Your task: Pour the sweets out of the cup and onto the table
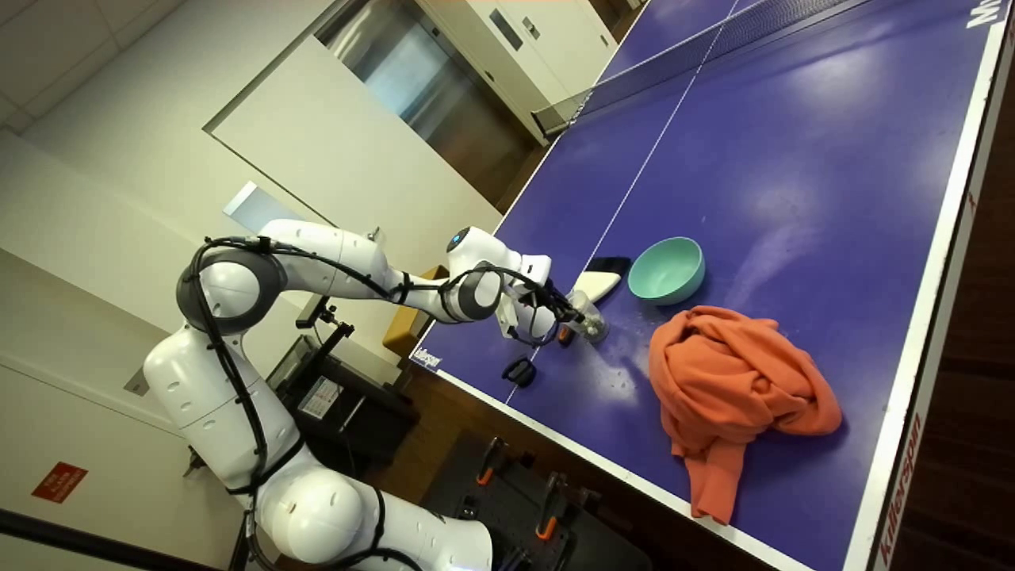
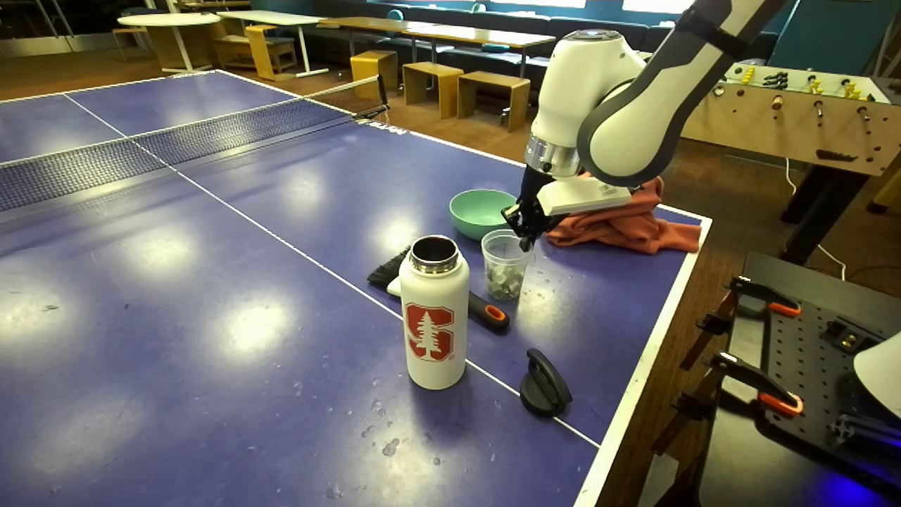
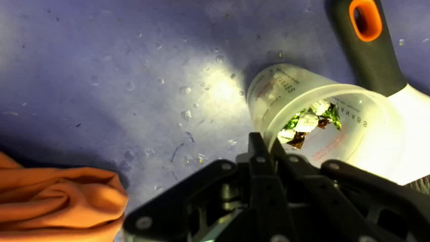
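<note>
Between jaws clenched upon its rim, tilt whitish translucent cylindrical plastic cup (image 2: 501,263) slowly, low, without jerk.

Games room: table-tennis table (image 2: 317,324), foosball table (image 2: 781,127)

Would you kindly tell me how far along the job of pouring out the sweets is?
Grasping looks done: the gripper is closed on the cup at its rim. In hand: the cup is held mouth up with the sweets inside; whether it is lifted, I can't tell. Left: tipping it to pour them onto the table.
</note>
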Robot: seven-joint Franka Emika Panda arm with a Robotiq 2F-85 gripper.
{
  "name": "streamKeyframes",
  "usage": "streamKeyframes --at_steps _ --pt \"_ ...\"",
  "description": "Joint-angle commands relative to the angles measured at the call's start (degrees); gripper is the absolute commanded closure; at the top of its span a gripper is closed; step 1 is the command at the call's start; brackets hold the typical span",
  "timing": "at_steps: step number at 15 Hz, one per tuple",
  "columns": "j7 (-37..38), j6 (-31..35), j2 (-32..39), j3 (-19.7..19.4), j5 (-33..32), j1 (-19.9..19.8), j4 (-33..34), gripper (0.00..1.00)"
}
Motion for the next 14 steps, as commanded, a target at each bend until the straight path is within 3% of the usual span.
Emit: streamKeyframes --at_steps 1,3,6,9,10,11,12,13,14 --pt "2.5 -1.6 -1.8 -3.8 -1.4 3.6 -0.3 0.99" --pt "5.3 -4.4 -4.2 -9.1 -6.0 7.8 -1.0 0.99" --pt "12.1 -11.7 -7.9 -16.6 -18.7 13.3 -0.9 0.99" --pt "19.2 -25.1 -11.9 -15.2 -32.3 12.8 0.4 0.99" --pt "19.1 -29.2 -12.3 -17.5 -33.3 16.3 0.5 0.99" --pt "21.8 -34.2 -13.0 -10.9 -37.9 10.5 1.3 0.99" --pt "19.6 -37.6 -12.3 -14.8 -36.4 15.6 1.6 0.99" --pt "22.1 -42.2 -12.3 -6.1 -39.7 8.0 2.7 0.99" --pt "22.6 -46.0 -11.1 -4.4 -40.6 7.4 3.6 0.99"
